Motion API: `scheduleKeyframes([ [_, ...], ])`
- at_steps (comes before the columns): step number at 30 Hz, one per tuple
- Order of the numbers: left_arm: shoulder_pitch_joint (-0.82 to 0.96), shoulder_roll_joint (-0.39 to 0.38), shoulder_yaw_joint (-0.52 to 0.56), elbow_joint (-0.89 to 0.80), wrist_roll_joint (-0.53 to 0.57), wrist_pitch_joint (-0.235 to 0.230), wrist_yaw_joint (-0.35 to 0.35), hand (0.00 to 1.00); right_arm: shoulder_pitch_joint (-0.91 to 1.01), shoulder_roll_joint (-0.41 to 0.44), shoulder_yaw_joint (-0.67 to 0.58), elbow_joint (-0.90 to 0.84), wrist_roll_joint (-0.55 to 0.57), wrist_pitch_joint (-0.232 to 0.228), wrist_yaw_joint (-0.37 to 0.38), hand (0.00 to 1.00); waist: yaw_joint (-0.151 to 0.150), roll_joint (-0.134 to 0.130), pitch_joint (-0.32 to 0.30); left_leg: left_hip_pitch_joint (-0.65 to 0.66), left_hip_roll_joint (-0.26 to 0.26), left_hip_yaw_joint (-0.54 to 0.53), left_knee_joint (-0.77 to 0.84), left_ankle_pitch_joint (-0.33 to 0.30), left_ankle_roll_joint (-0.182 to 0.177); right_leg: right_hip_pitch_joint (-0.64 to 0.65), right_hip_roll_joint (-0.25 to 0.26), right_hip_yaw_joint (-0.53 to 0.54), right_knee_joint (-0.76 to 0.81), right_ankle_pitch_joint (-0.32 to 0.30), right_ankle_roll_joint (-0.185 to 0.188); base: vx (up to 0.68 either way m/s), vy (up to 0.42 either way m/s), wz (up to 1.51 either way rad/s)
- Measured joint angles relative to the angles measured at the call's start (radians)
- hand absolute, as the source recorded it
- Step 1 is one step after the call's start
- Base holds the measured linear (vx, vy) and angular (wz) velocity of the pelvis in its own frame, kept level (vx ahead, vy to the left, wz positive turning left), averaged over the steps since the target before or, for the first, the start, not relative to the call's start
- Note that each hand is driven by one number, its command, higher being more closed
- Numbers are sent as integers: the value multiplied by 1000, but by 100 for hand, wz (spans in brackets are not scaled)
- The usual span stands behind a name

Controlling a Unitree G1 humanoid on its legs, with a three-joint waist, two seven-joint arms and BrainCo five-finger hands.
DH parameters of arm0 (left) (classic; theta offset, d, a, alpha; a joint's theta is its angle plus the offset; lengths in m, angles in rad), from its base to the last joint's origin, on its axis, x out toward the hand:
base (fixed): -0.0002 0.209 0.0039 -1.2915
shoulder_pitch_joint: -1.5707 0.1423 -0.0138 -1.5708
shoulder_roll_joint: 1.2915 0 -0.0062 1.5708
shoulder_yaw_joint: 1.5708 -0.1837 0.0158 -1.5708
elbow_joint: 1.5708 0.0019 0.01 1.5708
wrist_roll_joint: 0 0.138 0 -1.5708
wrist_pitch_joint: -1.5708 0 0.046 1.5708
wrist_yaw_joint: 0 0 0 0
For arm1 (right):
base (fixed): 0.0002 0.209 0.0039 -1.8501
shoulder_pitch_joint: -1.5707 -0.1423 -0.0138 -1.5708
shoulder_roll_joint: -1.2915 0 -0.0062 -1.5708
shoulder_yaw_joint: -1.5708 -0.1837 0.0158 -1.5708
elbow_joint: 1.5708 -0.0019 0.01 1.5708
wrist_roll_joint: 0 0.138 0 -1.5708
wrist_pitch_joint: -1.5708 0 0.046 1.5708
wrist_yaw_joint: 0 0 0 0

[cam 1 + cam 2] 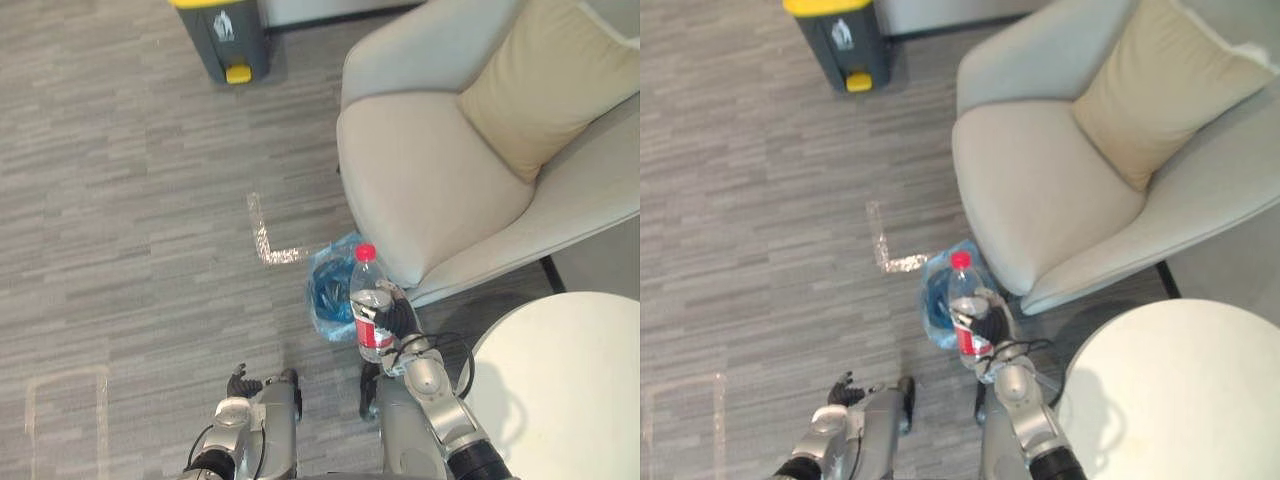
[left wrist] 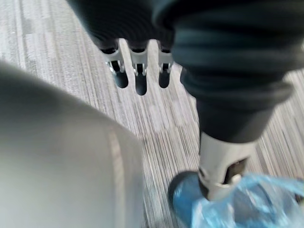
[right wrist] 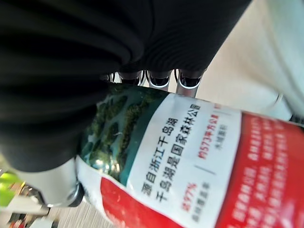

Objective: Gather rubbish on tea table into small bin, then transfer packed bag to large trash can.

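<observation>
one hand loaded: right hand (image 1: 396,322) has its fingers wrapped round a water bottle (image 1: 368,292), red cap up, roughly upright. the bottle's label shows close up in the right wrist view. the bottle is held in the air at the near edge of the small bin (image 1: 326,292), which has a blue bag liner and stands on the floor against the front of the armchair (image 1: 430,180). can't tell if the bottle is over the bag mouth or just beside it.

left hand (image 1: 240,383) is low by the body, fingers relaxed, holding nothing.

tea table (image 1: 570,390) is at the robot's right. large trash can (image 1: 225,35), grey with a yellow lid, is well apart across the floor.

step: gathering, bottle going into the small bin. next: centre it over the opening, lower, then let go. it's tall against a light bin, so dropping it off-centre could tip the bin. bag transfer not started.
</observation>
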Motion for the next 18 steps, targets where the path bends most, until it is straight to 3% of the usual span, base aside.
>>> scheduleKeyframes([
  [3, -37, -1, 14, -21, -5, -3, 14, 0, -44, -14, 1, 0, -22, 3, -17, 100, 5, 0, 10, -119, 5, 4, 48, 1, 4, -108, -4, 0, 30, 8, 8, -221, 26, 5],
  [9, -130, 3, 82, -68, -70, -27, 46, 0, -258, -78, -5, 80, -20, 26, -67, 100, 20, 0, 59, -355, 24, 30, 71, 63, 15, -330, -15, -4, 32, 76, 6, -98, 3, 6],
  [18, -227, -10, 113, -156, -139, -50, 62, 0, -650, -158, -14, 205, -14, 42, -122, 100, 52, 2, 129, -535, 13, 16, 86, 97, 9, -502, -29, -15, 61, 100, -10, 3, 14, 8],
])
